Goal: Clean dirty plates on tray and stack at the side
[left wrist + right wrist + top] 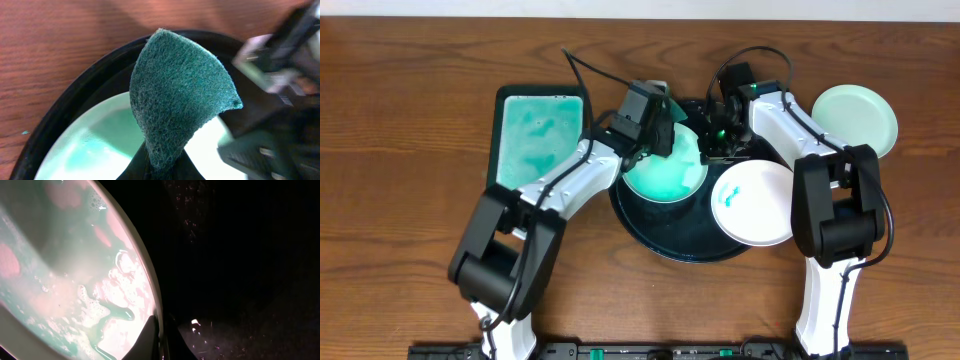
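A large round black tray [672, 243] sits mid-table. On it a mint-green plate [665, 172] wet with teal soap lies at the back and a white plate [760, 205] with a small teal smear lies at the right. My left gripper [662, 130] is shut on a green scouring pad [175, 95] and holds it over the mint plate [95, 145]. My right gripper [712, 140] is shut on the mint plate's rim [156, 305]; soapy foam covers the plate in the right wrist view. Another mint-green plate [856, 117] lies on the table at the far right.
A rectangular dark-rimmed teal-green tray [538, 135] with soapy liquid stands left of the black tray. Both arms cross over the back of the black tray. Bare wooden table surrounds everything.
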